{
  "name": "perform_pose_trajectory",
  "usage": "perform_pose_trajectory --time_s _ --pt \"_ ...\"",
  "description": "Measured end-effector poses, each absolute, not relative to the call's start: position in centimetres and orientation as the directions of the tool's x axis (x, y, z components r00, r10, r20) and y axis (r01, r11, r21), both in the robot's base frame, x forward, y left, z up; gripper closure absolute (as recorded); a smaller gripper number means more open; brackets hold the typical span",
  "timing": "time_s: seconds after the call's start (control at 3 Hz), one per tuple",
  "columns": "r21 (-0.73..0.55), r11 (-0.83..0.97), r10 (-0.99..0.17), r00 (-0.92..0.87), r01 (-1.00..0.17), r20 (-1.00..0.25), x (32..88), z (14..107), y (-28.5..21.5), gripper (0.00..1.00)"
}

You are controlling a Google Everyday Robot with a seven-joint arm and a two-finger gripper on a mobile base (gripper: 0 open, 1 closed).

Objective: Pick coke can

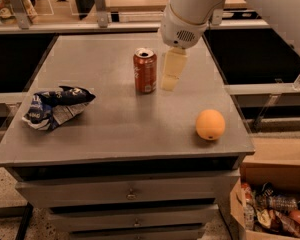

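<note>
The coke can (145,70), red-orange with a silver top, stands upright near the middle of the grey cabinet top (115,119). My gripper (171,74) hangs from the white arm just to the right of the can, close beside it and at about its height. Its cream-coloured fingers (173,66) point down toward the surface. It holds nothing that I can see.
A crumpled blue and white snack bag (55,107) lies at the left. A round orange fruit (210,124) sits at the front right. An open cardboard box (272,211) of packets stands on the floor at the lower right. Shelving runs behind the cabinet.
</note>
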State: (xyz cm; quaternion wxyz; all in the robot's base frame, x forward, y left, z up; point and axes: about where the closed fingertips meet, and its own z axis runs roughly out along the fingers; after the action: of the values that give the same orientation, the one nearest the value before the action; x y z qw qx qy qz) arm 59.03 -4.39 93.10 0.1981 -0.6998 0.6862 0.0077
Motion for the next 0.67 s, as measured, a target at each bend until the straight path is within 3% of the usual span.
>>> perform_pose_trajectory --time_s 0.33,0.67 --pt "-0.242 0.02 -0.951 0.056 -0.97 -0.303 60.9 91.1 -2.9 0.0" --pt "-0.224 0.021 -0.946 0.053 -0.974 -0.321 62.4 89.6 -1.6 0.18"
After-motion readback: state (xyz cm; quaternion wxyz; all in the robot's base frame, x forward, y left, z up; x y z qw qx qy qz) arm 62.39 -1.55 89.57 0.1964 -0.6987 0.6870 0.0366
